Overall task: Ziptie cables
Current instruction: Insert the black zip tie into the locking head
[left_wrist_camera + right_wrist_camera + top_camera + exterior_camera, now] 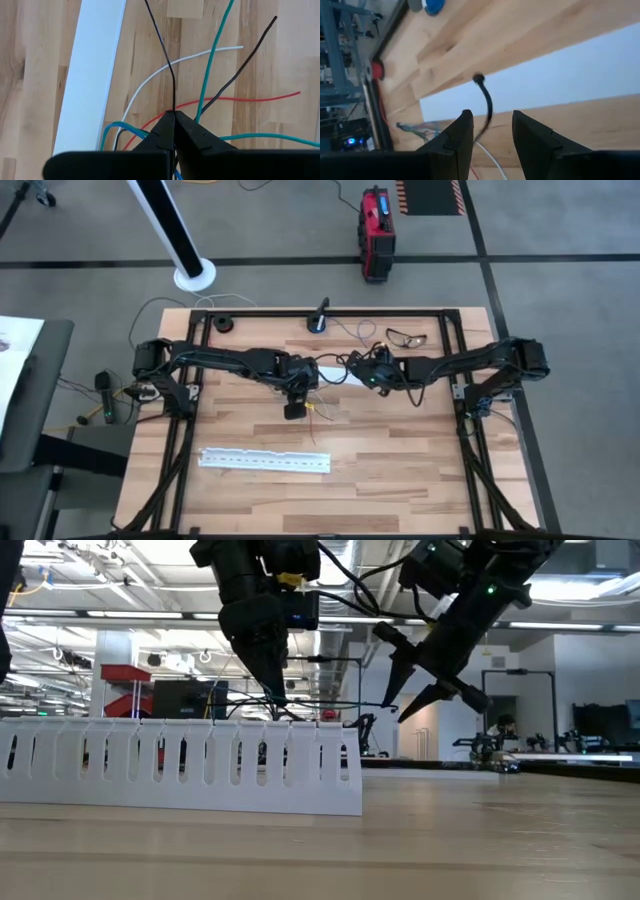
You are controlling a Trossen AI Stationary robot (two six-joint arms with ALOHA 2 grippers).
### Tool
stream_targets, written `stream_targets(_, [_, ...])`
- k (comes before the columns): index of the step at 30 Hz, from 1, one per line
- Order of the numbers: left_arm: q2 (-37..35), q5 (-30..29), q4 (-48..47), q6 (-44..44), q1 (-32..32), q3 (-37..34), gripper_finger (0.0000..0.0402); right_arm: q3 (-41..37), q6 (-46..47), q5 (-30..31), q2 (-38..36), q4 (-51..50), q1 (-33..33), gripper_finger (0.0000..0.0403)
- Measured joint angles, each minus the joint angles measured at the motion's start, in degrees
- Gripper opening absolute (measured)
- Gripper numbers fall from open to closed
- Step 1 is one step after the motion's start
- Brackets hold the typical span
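Note:
The cables (215,75) are thin loose wires, black, teal, white, red and blue, fanned out on the wooden table near its middle (318,410). My left gripper (173,116) points down over them and is shut on a black zip tie; it also shows in the high view (295,406) and the low view (276,695). My right gripper (492,122) is open and hangs above the table to the right (368,372) (420,690). The head end of the black zip tie curves between its fingers, apart from both. Under it lies a flat white strip (560,70). My left gripper pinches one thin black zip tie between its two fingertips, coming from above and pointing down. The zip tie runs on from the tips through the air toward my right gripper. Its other end is hidden behind the fingers. The teal, red and blue wires pass close beside the fingers.
A long white perforated strip (265,461) lies nearer the front edge and fills the low view's left (180,765). A second white strip (90,75) lies beside the wires. Safety glasses (405,337) and a small blue-black device (318,322) sit at the far edge.

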Motion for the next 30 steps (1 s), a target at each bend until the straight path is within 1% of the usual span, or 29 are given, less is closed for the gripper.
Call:
stream_targets(3, [0.0,0.0,0.1,0.4,0.0,0.0,0.0000,0.0,-0.8,0.0,-1.3,-2.6,-1.0,0.0130])
stream_targets(6, [0.0,0.0,0.2,0.5,0.0,0.0,0.0000,0.0,-1.3,-0.3,-1.9,-2.8,-1.9,0.0126])
stream_targets(11, [0.0,0.0,0.6,0.5,0.0,0.0,0.0000,0.0,-2.6,-2.8,-2.0,-1.4,-2.7,0.0123])
stream_targets(16, [0.0,-0.2,1.0,0.3,0.3,0.0,0.0000,0.0,-2.3,-2.8,-2.0,-1.4,-2.2,0.0123])
stream_targets(21, [0.0,-1.7,1.3,-0.3,0.8,0.0,0.0000,0.0,-0.9,-2.7,-2.0,-1.5,-1.5,0.0123])
stream_targets(30, [0.0,-1.6,1.6,-0.5,0.9,0.0,0.0000,0.0,-0.8,-1.5,-2.0,-1.5,-2.1,0.0123])
